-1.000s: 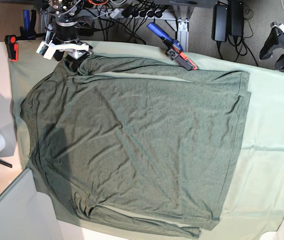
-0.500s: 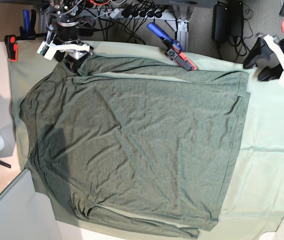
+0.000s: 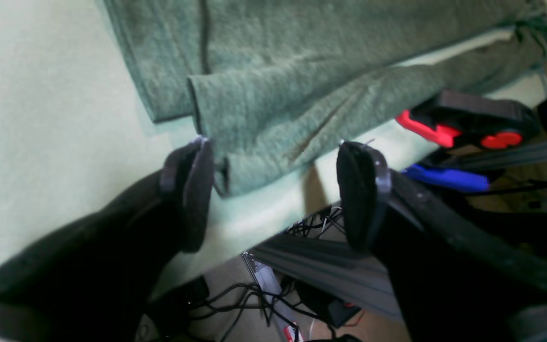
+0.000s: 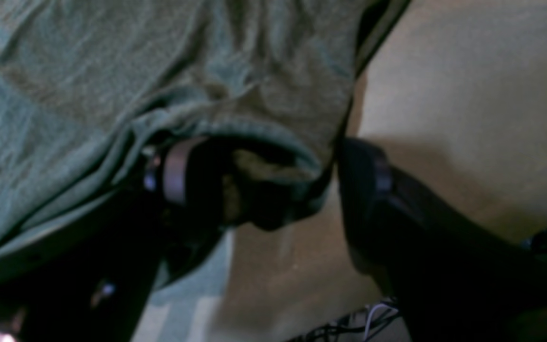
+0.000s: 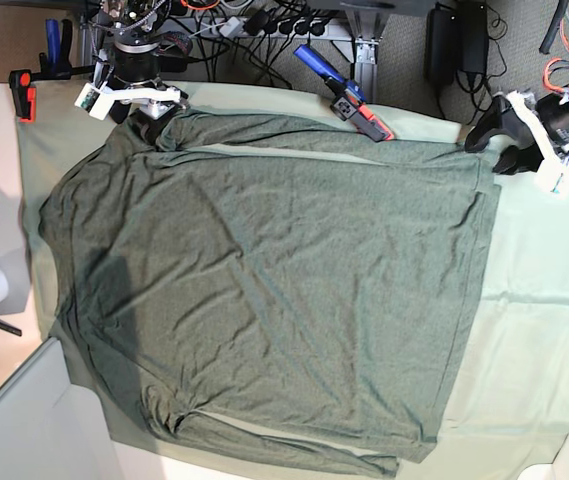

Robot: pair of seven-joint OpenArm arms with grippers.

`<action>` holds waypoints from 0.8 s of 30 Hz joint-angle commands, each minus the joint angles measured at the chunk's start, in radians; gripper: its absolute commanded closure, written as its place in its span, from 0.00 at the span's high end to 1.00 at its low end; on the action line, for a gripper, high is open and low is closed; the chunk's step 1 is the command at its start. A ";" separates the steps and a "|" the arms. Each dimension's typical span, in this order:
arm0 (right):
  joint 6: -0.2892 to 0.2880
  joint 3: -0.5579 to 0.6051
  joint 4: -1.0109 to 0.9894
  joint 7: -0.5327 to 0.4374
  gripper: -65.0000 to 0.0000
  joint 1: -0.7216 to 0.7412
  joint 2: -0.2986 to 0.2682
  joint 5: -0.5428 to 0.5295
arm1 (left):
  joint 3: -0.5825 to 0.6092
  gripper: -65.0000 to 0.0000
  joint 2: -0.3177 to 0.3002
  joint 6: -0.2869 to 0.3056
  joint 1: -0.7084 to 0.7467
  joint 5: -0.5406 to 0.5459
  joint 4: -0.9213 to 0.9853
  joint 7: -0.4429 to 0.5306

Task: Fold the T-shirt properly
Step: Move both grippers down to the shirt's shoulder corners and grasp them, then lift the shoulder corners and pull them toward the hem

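my left gripper (image 3: 273,190) is spread at the shirt (image 5: 264,290) cuff by the bench's far edge. my right gripper (image 4: 273,190) gapes around a shoulder fold. closing shallow could snag one layer only.

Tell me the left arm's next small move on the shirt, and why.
Probably ease the left gripper forward and down, then close on the sleeve cuff. Its jaws stand open with that cuff just ahead between them, lying flat on the table cloth. The right gripper already straddles its own bunched edge.

The T-shirt (image 5: 274,290) was a matt, heathered knit, soft and wrinkled; beneath it the table cloth (image 5: 544,330) lay smoother, paler, equally matt.
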State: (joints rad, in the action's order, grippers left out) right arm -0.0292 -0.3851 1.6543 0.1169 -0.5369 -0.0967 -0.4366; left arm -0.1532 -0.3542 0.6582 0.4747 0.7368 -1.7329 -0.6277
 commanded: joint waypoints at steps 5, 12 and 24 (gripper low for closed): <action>-0.012 0.001 0.011 0.015 0.61 -0.004 -0.002 0.003 | 0.027 0.67 -0.003 0.003 -0.007 0.013 0.001 0.019; -0.012 0.001 0.011 0.015 0.61 -0.004 -0.002 0.011 | 0.053 0.67 0.037 -0.058 -0.013 -0.028 0.001 0.075; -0.011 0.001 0.011 0.015 0.17 -0.004 -0.003 0.082 | 0.054 0.67 0.061 -0.071 -0.026 -0.127 0.001 0.078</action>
State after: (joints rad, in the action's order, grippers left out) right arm -0.0326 -0.3836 1.6539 0.1249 -0.5369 -0.0967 -0.3603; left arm -0.0967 -0.2878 0.6010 0.4507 0.6197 -1.7222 -0.5476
